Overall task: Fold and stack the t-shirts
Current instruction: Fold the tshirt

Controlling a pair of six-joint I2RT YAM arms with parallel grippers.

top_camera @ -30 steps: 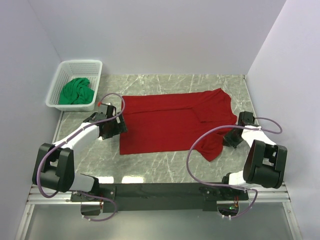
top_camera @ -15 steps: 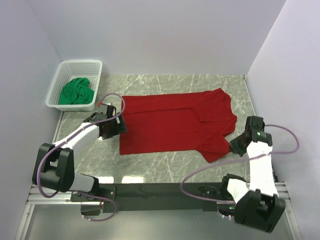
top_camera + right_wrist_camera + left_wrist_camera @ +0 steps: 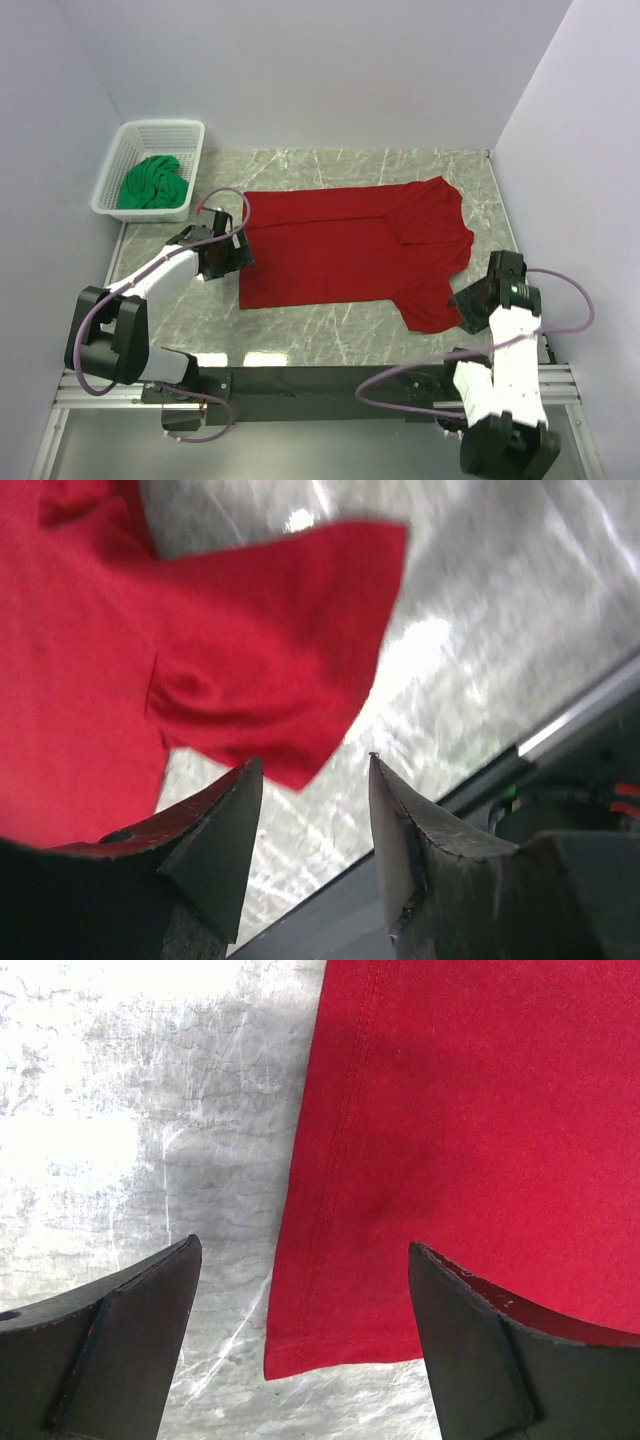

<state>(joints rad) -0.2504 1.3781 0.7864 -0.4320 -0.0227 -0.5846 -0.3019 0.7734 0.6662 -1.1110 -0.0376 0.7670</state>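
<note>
The red t-shirt (image 3: 350, 250) lies spread on the marble table, collar to the right, with its upper part folded over. Its near sleeve (image 3: 435, 312) points toward the table's front edge. My left gripper (image 3: 236, 256) hangs open over the shirt's near left hem corner (image 3: 300, 1350), one finger on each side (image 3: 305, 1260). Just right of the near sleeve (image 3: 270, 670), my right gripper (image 3: 462, 300) is open with nothing between its fingers (image 3: 313, 763). The green t-shirt (image 3: 152, 182) sits crumpled in the white basket (image 3: 160, 126).
The basket stands at the back left corner against the left wall. A black rail (image 3: 330, 380) runs along the table's near edge, close behind my right gripper. The right wall is close to the right arm (image 3: 515, 350).
My right gripper has opened and swung toward the near edge, away from the collar side. The near sleeve now lies flat. My left arm has hardly moved.
</note>
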